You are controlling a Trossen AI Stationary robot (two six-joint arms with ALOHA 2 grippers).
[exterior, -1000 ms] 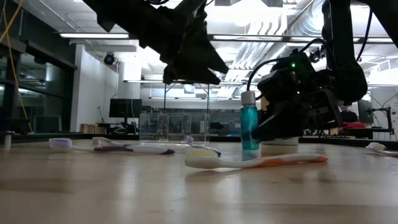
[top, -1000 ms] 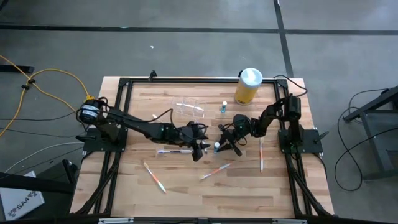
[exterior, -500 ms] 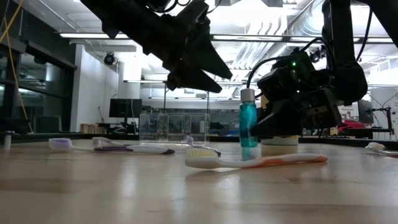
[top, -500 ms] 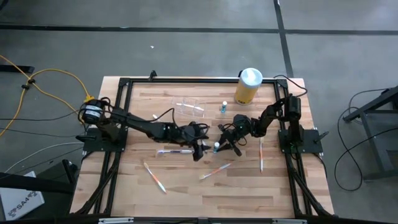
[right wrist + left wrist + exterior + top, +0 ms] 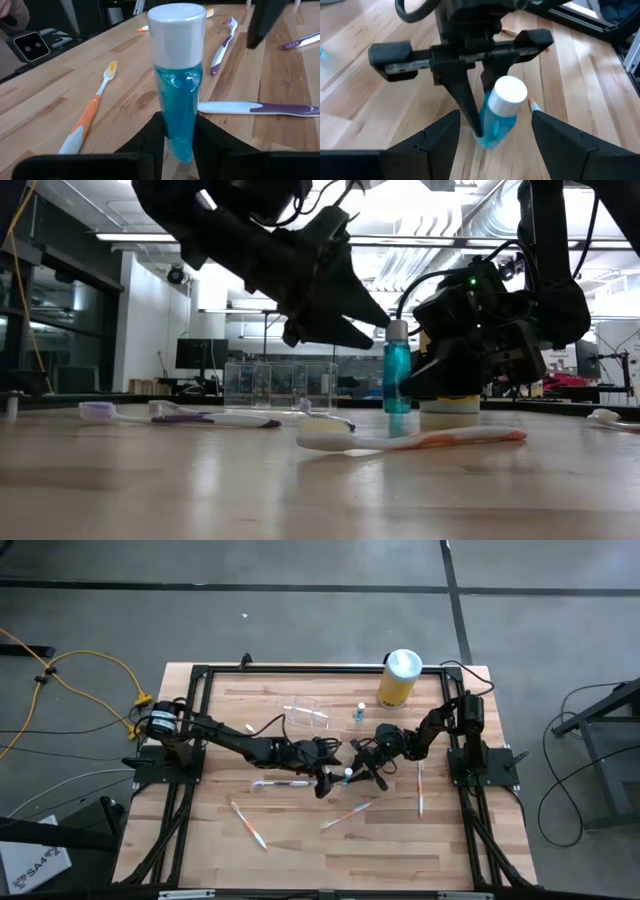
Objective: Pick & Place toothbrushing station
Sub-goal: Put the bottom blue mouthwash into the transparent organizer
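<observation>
Right wrist view: right fingers (image 5: 178,137) clamp blue bottle (image 5: 178,85); left fingers (image 5: 492,131) apparently spread, empty

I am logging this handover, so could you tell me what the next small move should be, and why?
Probably the left gripper should ease forward until its open fingers flank the blue bottle, then close. The right gripper holds that bottle upright at its base, just above the table, and the left fingers sit short of it, on either side.

Clear plastic toothbrushing station (image 5: 303,712) — upright (see-through) — at table's far side
</observation>
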